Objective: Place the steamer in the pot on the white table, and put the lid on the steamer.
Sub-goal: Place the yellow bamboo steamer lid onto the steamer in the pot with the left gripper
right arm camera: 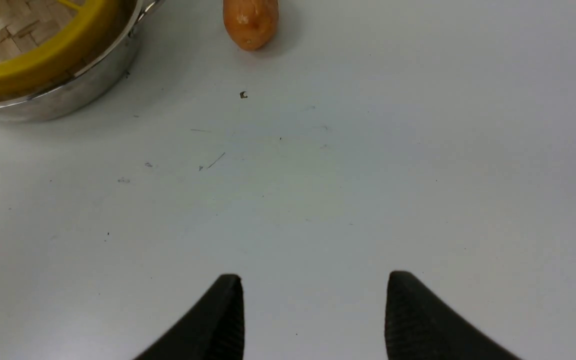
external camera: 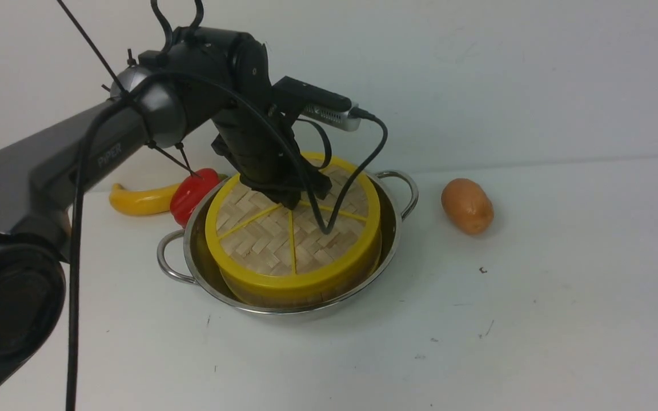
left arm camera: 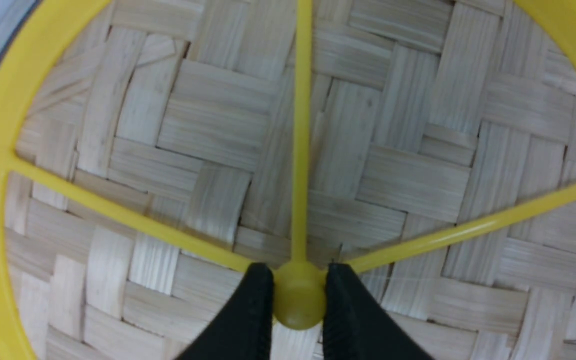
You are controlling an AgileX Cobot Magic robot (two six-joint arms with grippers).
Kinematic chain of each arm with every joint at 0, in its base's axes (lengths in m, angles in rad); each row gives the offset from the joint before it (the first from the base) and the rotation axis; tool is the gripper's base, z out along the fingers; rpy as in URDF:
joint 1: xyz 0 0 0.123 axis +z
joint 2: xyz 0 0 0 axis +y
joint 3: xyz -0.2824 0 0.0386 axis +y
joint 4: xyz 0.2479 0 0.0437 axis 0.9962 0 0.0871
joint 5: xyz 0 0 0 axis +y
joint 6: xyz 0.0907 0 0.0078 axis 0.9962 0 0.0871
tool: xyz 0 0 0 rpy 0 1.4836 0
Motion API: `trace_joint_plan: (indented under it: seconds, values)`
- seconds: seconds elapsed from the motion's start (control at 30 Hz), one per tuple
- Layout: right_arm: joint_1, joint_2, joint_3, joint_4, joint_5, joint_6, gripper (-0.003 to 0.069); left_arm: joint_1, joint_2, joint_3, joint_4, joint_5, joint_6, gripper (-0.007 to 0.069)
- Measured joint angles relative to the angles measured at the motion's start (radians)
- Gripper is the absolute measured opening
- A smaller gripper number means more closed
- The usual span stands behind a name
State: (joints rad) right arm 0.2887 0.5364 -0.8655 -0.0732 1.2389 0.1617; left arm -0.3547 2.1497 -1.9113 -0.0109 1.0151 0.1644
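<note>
My left gripper (left arm camera: 298, 272) is clamped on the yellow centre hub (left arm camera: 295, 307) of the flat, yellow-rimmed, yellow-spoked woven-bamboo lid (external camera: 283, 234), gripping from straight above. The lid lies on the round, tan-walled bamboo steamer (external camera: 260, 297). That sits inside the wide, shiny steel, loop-handled pot (external camera: 400, 222) on the plain white table (external camera: 534, 319). My call: let go, then lift straight up. My right gripper (right arm camera: 313, 310) has its jaws apart over bare table, well off from the pot.
</note>
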Motion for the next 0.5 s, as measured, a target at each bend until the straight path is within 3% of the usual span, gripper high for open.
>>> trace_joint_plan:
  seconds: [0.17,0.27,0.5]
  values:
    - [0.000,0.000,0.000,0.000,0.000,0.000,0.0384,-0.001,0.000,-0.002,0.018,0.000,0.000,0.0140]
    - [0.000,0.000,0.000,0.000,0.000,0.000,0.0384,-0.002,0.000,-0.004,0.029,-0.002,0.000,0.0232]
    - [0.000,0.000,0.000,0.000,0.000,0.000,0.0384,-0.002,-0.002,-0.069,0.041,-0.016,0.000,0.0523]
